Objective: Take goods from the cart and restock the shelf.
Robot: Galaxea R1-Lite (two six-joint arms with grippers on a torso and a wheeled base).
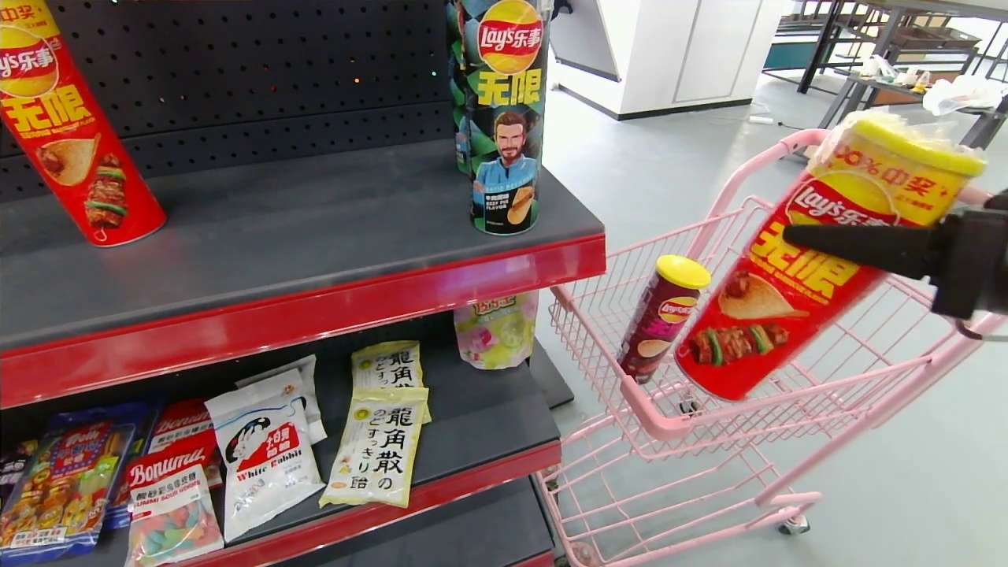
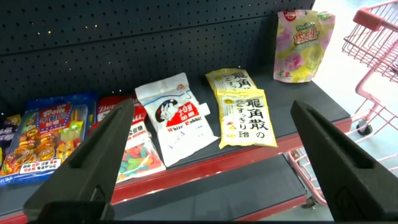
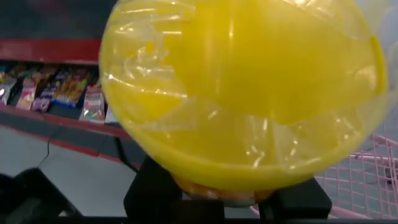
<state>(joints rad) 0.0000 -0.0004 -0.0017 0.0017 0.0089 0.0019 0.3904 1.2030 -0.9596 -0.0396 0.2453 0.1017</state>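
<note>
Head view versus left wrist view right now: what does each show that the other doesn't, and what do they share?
Head view, not left wrist: the held red can, tilted in the right gripper; a purple can in the cart; a second red can and a green can on the upper shelf.
Left wrist, not head: the left gripper, open, facing the lower shelf.
Both: the cart, the lower shelf, and on it the white bag, yellow bags and pink pouch.
</note>
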